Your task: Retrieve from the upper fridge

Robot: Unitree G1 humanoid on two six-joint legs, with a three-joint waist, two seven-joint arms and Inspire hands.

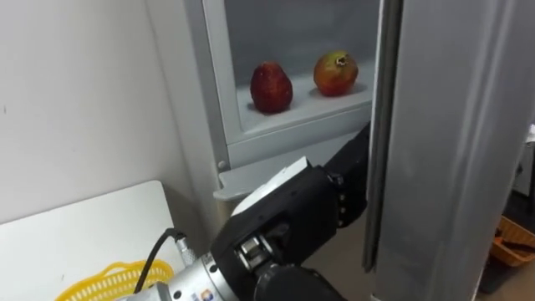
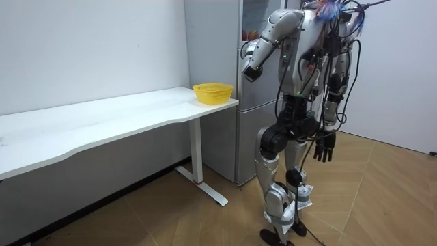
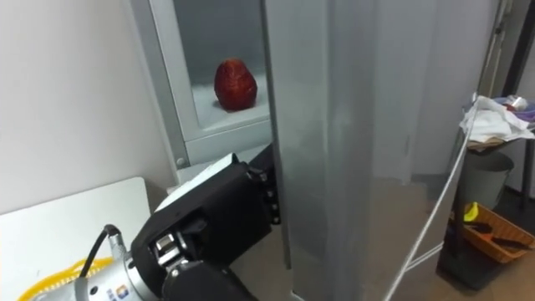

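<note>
The red fruit (image 1: pixel 271 87) sits on the shelf of the upper fridge (image 2: pixel 249 137) compartment. Just beside it, apart, is a red-and-yellow fruit (image 1: pixel 336 73), perhaps a pomegranate. The robot stands facing the fridge at the end of the white table (image 2: pixel 102 123), which carries a yellow basket (image 2: pixel 212 92). Its left hand (image 1: pixel 292 217) is raised to the edge of the open door (image 1: pixel 435 125). The hand's far end is hidden behind that edge, so I cannot tell whether it grips. The right hand (image 2: pixel 324 145) hangs at its side, fingers loose and empty.
</note>
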